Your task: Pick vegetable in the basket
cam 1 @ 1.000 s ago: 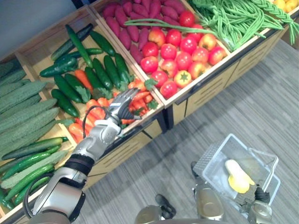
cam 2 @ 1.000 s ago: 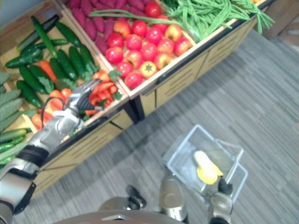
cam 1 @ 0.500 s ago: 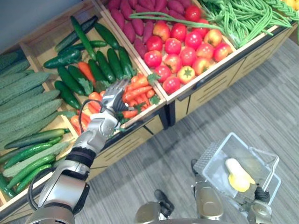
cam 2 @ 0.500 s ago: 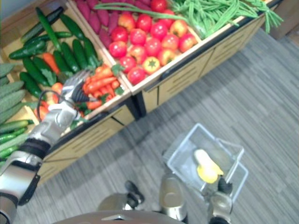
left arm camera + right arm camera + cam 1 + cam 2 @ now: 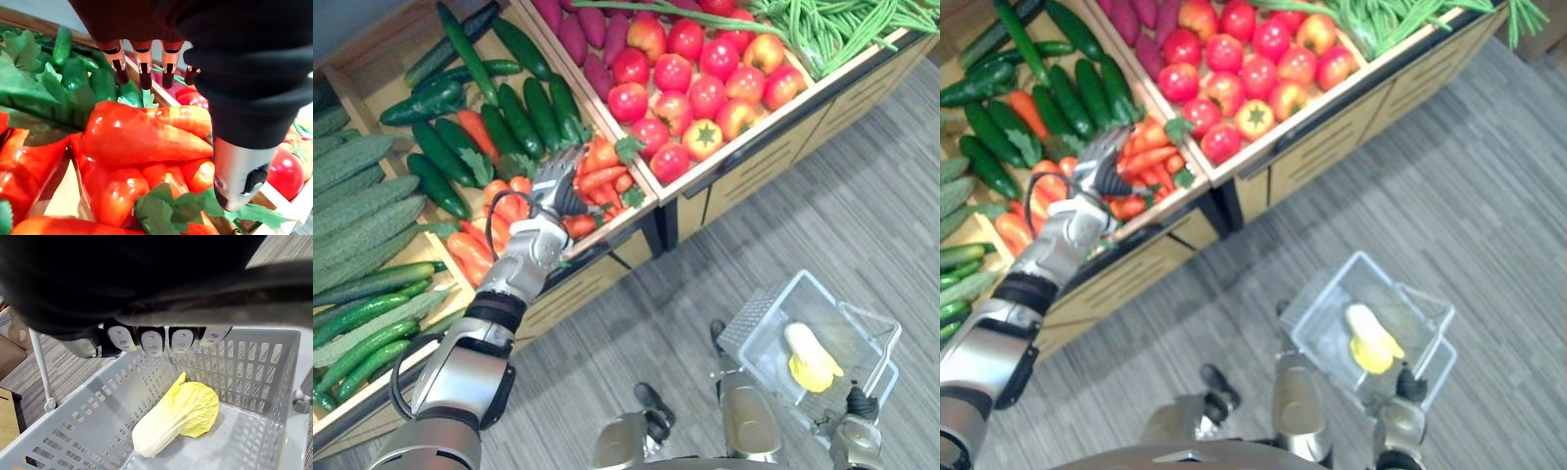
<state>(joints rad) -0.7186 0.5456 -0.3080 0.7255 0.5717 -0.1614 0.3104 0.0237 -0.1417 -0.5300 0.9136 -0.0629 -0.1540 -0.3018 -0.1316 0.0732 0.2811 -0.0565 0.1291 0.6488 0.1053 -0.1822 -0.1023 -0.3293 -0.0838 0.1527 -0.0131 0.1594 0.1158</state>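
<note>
Hovering my left hand [image 5: 556, 186] over the pile of carrots [image 5: 605, 178] at the front corner of the crate [image 5: 651, 204], fingers [image 5: 142, 63] straight and the thumb held out wide, nothing in it yet. So it's open and ready, basically.

What matters for the grab, as far as I can judge: the top carrot [image 5: 146, 137] lies right under my palm, between the fingers and the thumb. Its long axis runs across my hand, not along it. The fat leafy end sits away from the thumb and the taper points toward the thumb side. That's a good setup, since I can drop straight down and close across the narrow width, no wrist twist needed. My fingertips reach past the carrot toward the cucumbers [image 5: 514, 113] behind it, so I'd want to come down, not push further forward.

The left hand is clearly the nearer one. My right hand [image 5: 161, 340] is busy, fingers curled over the pale grey handle [image 5: 205, 289] of the basket [image 5: 766, 315], which hangs low on my right, well apart from the crate. There's already a yellow cabbage [image 5: 809, 358] lying in the bottom. So the carry afterwards looks like a swing across my front, from the crate down to that basket.
</note>
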